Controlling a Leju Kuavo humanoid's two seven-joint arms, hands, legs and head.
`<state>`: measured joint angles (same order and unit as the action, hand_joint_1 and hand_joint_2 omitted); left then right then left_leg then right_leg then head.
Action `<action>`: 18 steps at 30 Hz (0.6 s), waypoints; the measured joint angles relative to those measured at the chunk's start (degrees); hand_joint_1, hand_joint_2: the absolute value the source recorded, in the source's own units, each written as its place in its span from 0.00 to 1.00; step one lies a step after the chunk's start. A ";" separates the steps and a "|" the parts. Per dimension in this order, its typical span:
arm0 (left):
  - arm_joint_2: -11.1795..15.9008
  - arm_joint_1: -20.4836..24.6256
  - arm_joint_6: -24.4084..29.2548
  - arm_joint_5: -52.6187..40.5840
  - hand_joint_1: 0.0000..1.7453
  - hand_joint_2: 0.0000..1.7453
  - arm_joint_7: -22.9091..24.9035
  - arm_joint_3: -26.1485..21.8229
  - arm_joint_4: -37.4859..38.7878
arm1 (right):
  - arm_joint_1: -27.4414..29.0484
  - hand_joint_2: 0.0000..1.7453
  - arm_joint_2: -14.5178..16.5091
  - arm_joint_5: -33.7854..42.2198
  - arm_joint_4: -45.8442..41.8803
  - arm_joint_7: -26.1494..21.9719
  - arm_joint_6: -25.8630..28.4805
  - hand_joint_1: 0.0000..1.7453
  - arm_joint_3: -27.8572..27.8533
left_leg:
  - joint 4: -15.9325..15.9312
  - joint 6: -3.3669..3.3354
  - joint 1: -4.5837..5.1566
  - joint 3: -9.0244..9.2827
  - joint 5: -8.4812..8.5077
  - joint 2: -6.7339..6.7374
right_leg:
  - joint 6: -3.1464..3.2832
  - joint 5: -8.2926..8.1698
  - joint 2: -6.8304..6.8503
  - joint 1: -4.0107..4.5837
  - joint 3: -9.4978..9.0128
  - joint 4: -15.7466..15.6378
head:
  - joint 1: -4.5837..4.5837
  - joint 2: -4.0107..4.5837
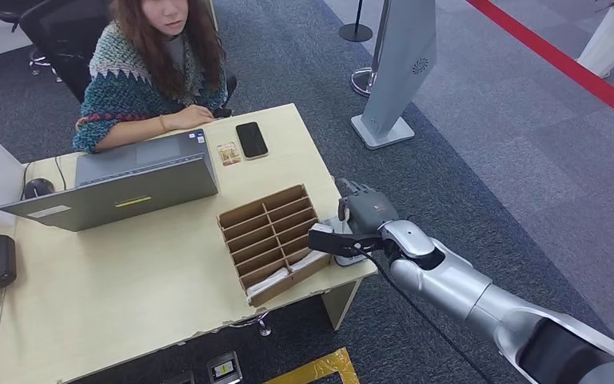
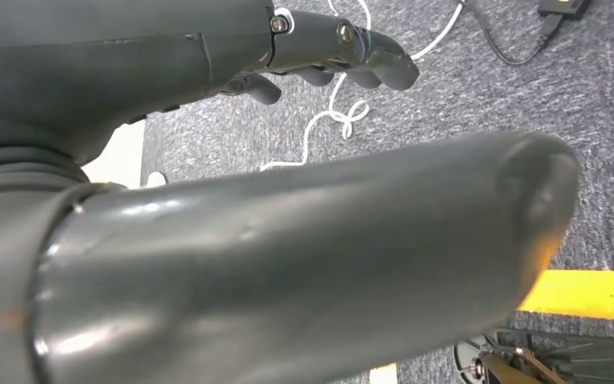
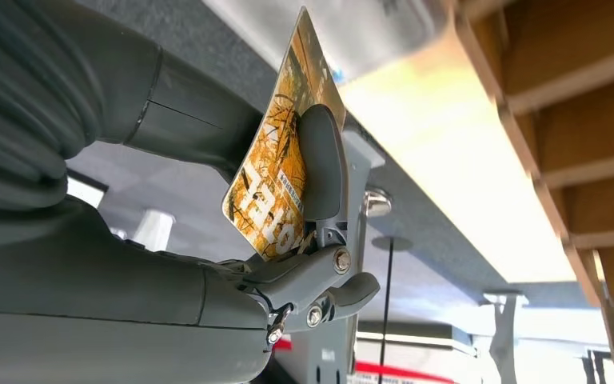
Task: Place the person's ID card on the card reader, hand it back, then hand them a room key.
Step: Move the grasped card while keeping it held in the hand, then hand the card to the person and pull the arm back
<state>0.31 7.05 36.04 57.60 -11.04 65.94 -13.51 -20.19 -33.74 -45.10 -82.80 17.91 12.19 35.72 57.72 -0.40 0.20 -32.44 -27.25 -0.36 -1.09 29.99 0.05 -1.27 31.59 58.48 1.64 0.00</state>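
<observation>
Now room key (image 3: 276, 180) pinched in right hand (image 1: 361, 218) beside card organiser (image 1: 270, 240).

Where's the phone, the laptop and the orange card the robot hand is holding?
phone (image 1: 252, 139), head view, middle of its black screen
laptop (image 1: 140, 152), head view, grey lid
card (image 3: 276, 188), right wrist view, orange printed face

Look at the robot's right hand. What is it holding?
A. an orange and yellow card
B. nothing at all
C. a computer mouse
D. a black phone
A. In the right wrist view, the right hand pinches an orange and yellow card with printing on it between the thumb and the fingers. The black phone lies on the desk near the person, untouched.
</observation>
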 joint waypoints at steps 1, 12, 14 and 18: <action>0.00 0.10 -0.01 -0.23 0.00 0.00 0.00 0.02 0.00 | -0.84 1.00 -0.01 -0.36 -0.17 0.09 -0.29 1.00 -0.01 | 0.00 0.00 0.00 0.00 0.00 0.00 | 0.00 0.00 0.00 0.00 0.01 0.00 | 0.00 0.00; 0.00 2.08 -0.74 -3.06 0.00 0.00 1.34 1.28 0.00 | -12.04 1.00 1.02 -2.14 -1.47 -1.24 -4.88 1.00 1.05 | 0.00 0.00 -0.01 -0.08 0.00 0.01 | 0.00 0.00 -0.01 0.02 0.04 0.03 | 0.01 0.00; 0.00 2.46 -1.03 -3.91 0.00 0.00 2.04 1.68 0.00 | -14.48 1.00 1.87 -2.55 -1.49 -1.76 -6.30 1.00 2.18 | 0.00 0.00 -0.01 -0.09 0.00 0.01 | 0.00 0.00 -0.03 0.02 0.06 0.04 | 0.00 0.00; 0.00 3.26 -1.68 -5.58 0.00 0.00 3.32 2.60 -0.02 | -19.48 1.00 4.19 -2.68 -1.07 -2.33 -9.03 1.00 4.93 | -0.01 0.01 -0.05 -0.13 0.01 -0.02 | 0.01 0.00 0.01 0.06 0.07 0.04 | -0.01 0.00</action>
<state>0.31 10.30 34.36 52.02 -7.71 68.54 -13.52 -39.66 -29.55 -47.78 -83.88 15.57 3.16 40.65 57.72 -0.39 0.16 -32.57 -27.25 -0.38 -1.08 29.99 0.06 -1.21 31.66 58.52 1.64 0.00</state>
